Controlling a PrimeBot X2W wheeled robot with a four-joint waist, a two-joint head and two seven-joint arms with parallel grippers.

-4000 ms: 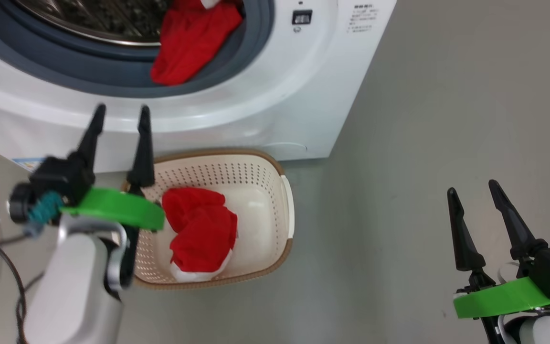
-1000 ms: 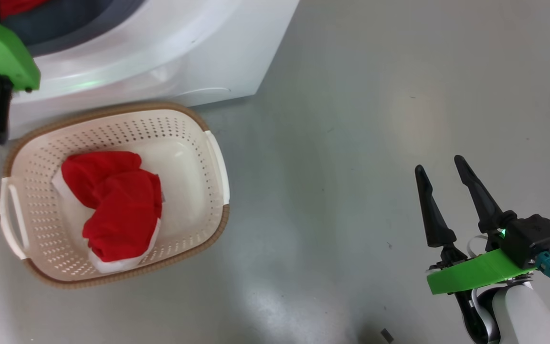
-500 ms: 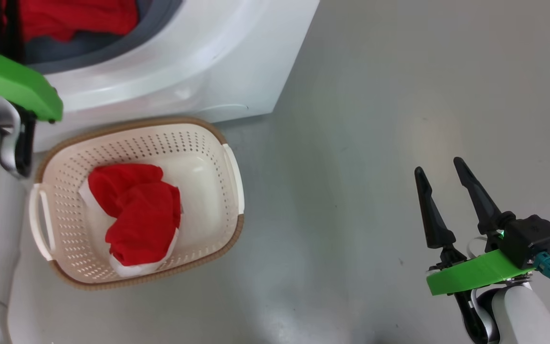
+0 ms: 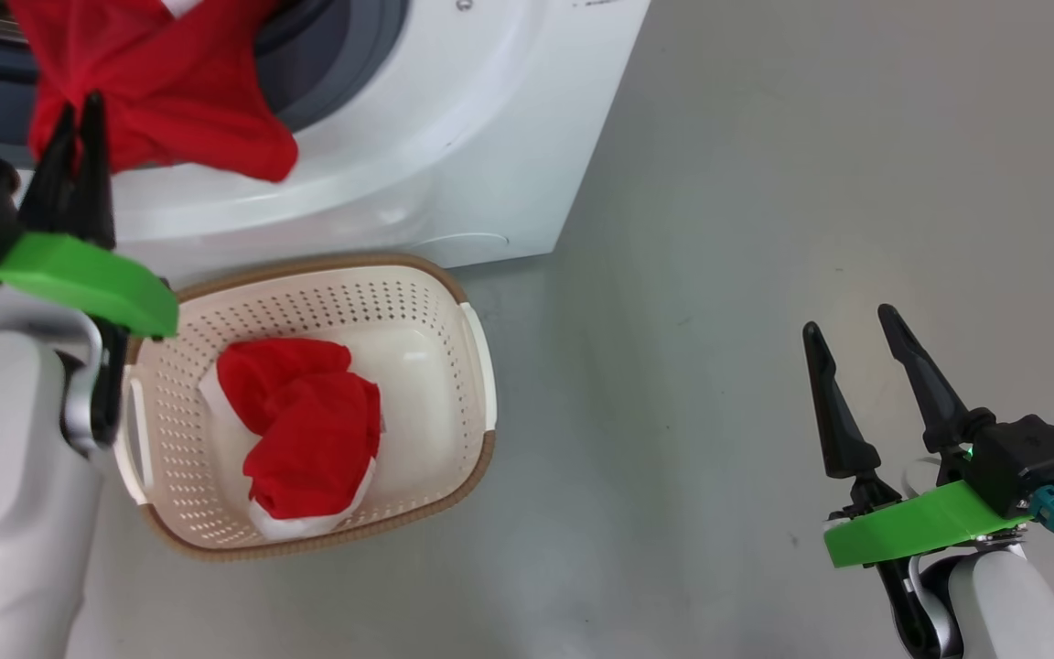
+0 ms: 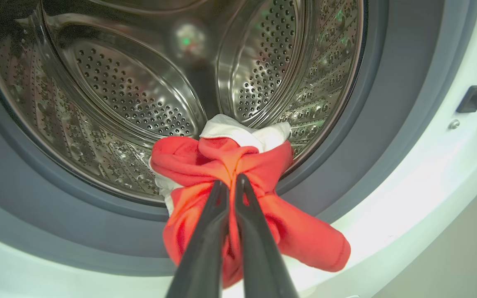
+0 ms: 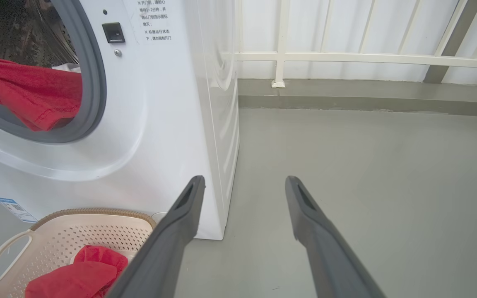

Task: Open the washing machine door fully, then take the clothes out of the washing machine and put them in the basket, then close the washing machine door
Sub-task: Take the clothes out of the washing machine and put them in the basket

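My left gripper (image 4: 77,108) (image 5: 231,182) is shut on a red garment with white trim (image 4: 161,87) (image 5: 259,194), which hangs over the grey gasket at the washing machine (image 4: 454,119) (image 6: 172,103) opening. The steel drum (image 5: 147,78) behind the garment looks bare. Another red and white garment (image 4: 307,439) (image 6: 81,277) lies in the cream basket (image 4: 454,302) (image 6: 97,227) on the floor in front of the machine. My right gripper (image 4: 847,329) (image 6: 242,182) hangs open over bare floor to the right, holding nothing. The washing machine door is out of view.
Grey floor (image 4: 765,183) stretches to the right of the machine. A white railing and low kerb (image 6: 346,58) close off the far side in the right wrist view.
The head camera has swung back toward the machine. My left gripper, shut on the red garment, has drawn it out of the drum to the door rim. The right arm has stayed put.
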